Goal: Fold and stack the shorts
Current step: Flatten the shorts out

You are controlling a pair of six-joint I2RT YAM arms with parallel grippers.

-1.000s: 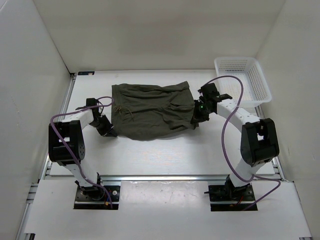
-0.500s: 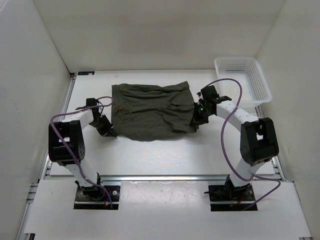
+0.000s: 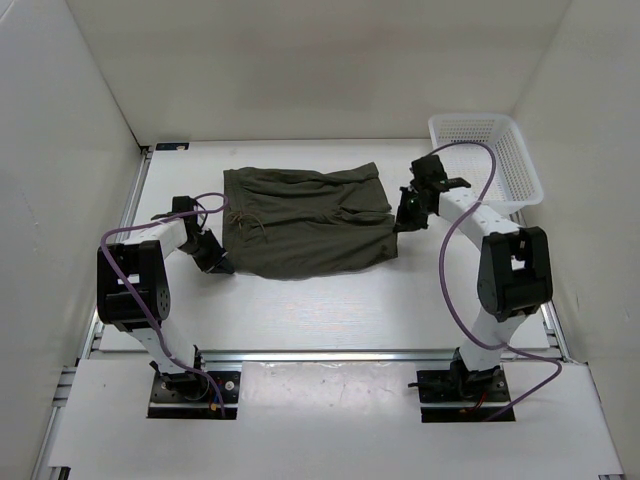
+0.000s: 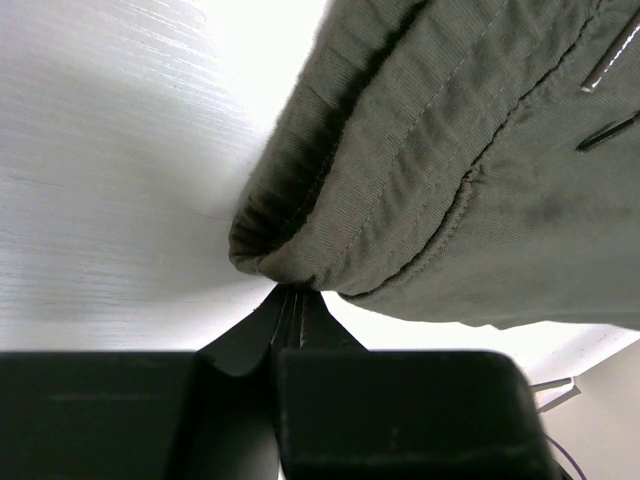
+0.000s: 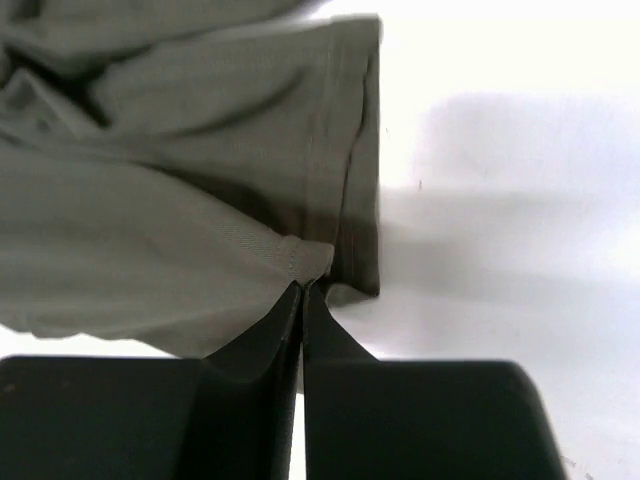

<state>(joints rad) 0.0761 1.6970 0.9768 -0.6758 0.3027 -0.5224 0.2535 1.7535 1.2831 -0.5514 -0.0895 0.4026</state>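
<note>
The left gripper (image 4: 290, 292), closed tight, pinched the near waist corner of the dark olive-green cloth shorts (image 3: 300, 222). Further out, the right gripper (image 5: 302, 285) was likewise clamped on a pucker of cloth at the leg-hem edge. Between the two grippers the shorts lay flat on the white table (image 3: 320, 310), spread out leg beside leg, so no fold was done yet. The folding and the stacking looked left. Beyond the right gripper stood the white mesh basket (image 3: 492, 160), apart from the cloth.
</note>
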